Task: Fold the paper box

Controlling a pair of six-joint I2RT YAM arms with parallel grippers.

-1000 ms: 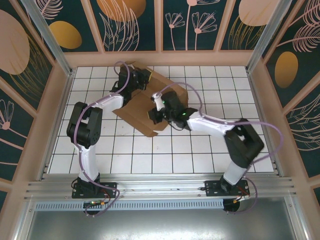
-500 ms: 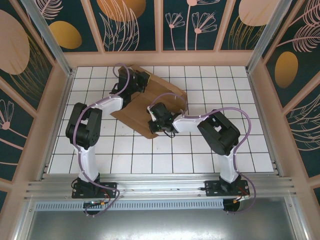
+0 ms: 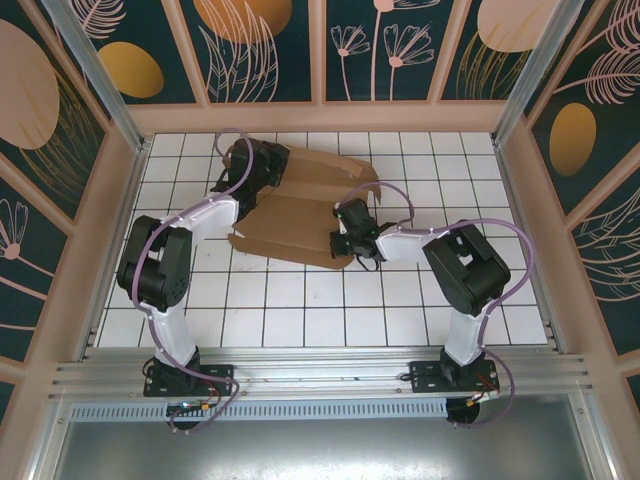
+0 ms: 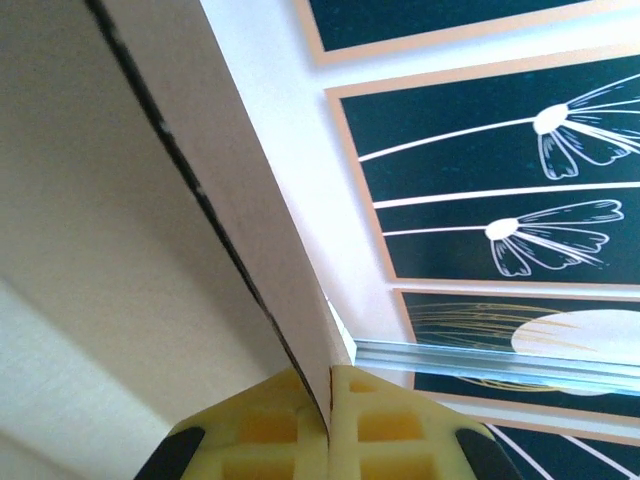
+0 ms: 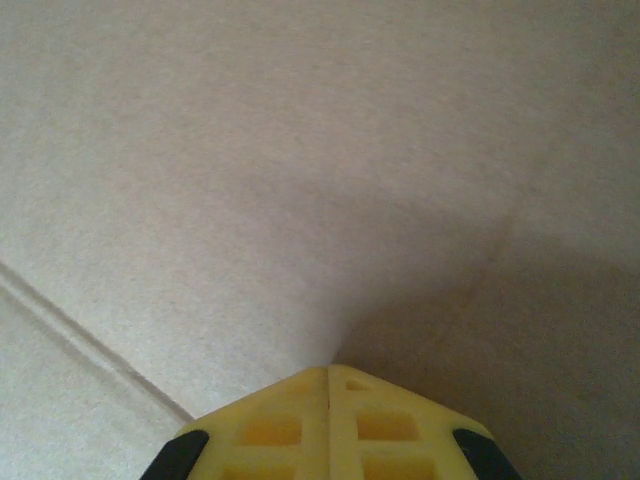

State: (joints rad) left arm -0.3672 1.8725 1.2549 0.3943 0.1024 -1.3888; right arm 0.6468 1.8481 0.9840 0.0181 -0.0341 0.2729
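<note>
The paper box (image 3: 300, 205) is a brown cardboard sheet with flaps, lying at the back middle of the white tiled table. My left gripper (image 3: 266, 165) is at its far left part. In the left wrist view this gripper (image 4: 328, 372) is shut on a raised cardboard flap (image 4: 250, 210), whose edge runs up from between the yellow fingers (image 4: 270, 420). My right gripper (image 3: 344, 238) is over the box's right front part. In the right wrist view it (image 5: 330, 370) is shut with nothing in it, tips against the flat cardboard (image 5: 300, 150).
Patterned wall panels (image 3: 390, 50) and a peach ledge (image 3: 320, 117) close the back just behind the box. Side walls (image 3: 110, 220) stand left and right. Bare tiles (image 3: 300, 310) lie between the box and the arm bases.
The box has turned and shifted right, lying more square to the table. My right gripper moved right along its front part. My left gripper moved slightly left, still holding the flap.
</note>
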